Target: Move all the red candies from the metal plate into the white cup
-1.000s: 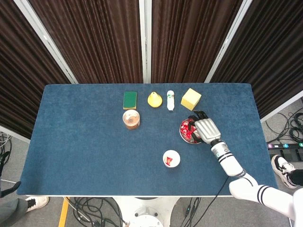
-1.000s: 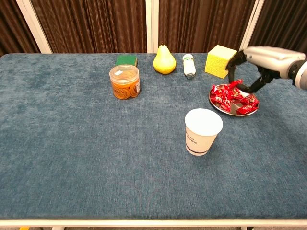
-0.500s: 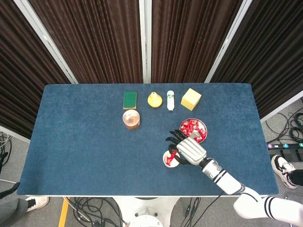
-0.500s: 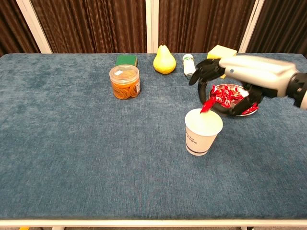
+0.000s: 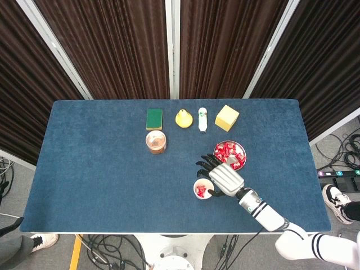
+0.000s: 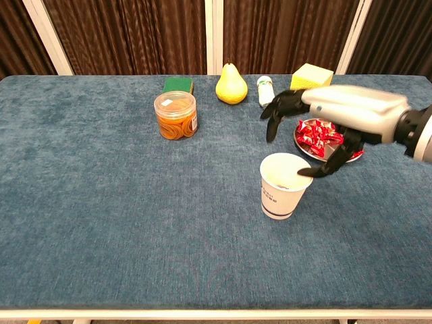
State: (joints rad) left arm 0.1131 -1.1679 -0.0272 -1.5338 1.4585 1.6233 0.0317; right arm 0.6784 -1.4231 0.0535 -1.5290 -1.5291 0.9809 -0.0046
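Note:
The white cup [image 5: 202,189] [image 6: 284,184] stands near the table's front, with red candy showing inside it in the head view. Behind it to the right, the metal plate [image 5: 239,147] [image 6: 300,142] holds several red candies [image 5: 227,152] [image 6: 317,132]. My right hand [image 5: 223,176] [image 6: 332,118] hovers over the cup's right rim with its fingers spread and nothing between them; it hides the plate's front part. My left hand's fingertips show at the head view's left edge.
Along the back stand a green sponge [image 5: 154,118] [image 6: 177,84], a yellow pear [image 5: 183,118] [image 6: 231,84], a small white bottle [image 5: 202,118] [image 6: 266,91] and a yellow block [image 5: 226,117] [image 6: 310,75]. An orange-filled jar [image 5: 156,142] [image 6: 175,115] sits left of the plate.
My right hand carried a red candy from the plate to the cup. The candy it pinched above the rim half a second ago has dropped in, and the fingers have spread.

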